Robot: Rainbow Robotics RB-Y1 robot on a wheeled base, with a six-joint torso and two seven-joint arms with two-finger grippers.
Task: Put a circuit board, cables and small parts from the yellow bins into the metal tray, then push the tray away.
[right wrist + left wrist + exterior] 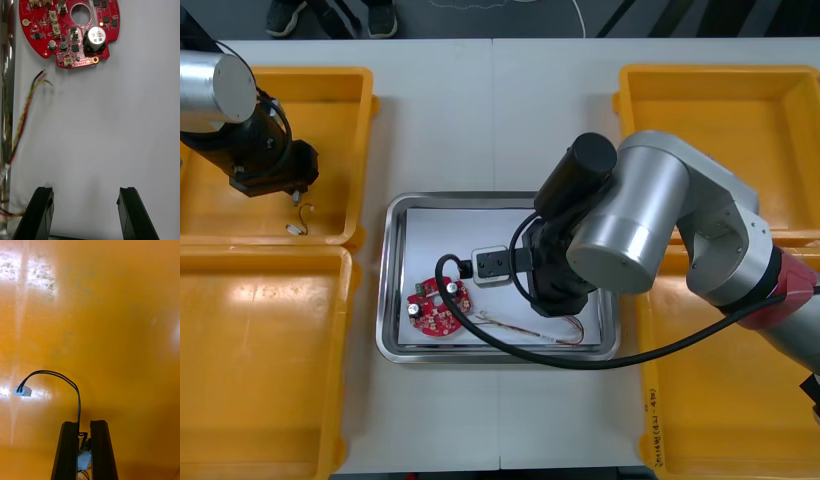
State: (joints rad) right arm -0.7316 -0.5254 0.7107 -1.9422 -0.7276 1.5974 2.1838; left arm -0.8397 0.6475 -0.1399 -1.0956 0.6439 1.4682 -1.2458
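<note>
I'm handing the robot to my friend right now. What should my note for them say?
Left gripper: shut on the black cable, over the far left yellow bin.
Right gripper: open, holding nothing, over the metal tray.
Done: the circuit board and the red and yellow cable lie in the tray.
Left: bring the black cable to the tray, add small parts, then push the tray away.

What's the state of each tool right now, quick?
Left tool: shut on the black cable, over the far left yellow bin.
Right tool: open, holding nothing, over the metal tray.
</note>
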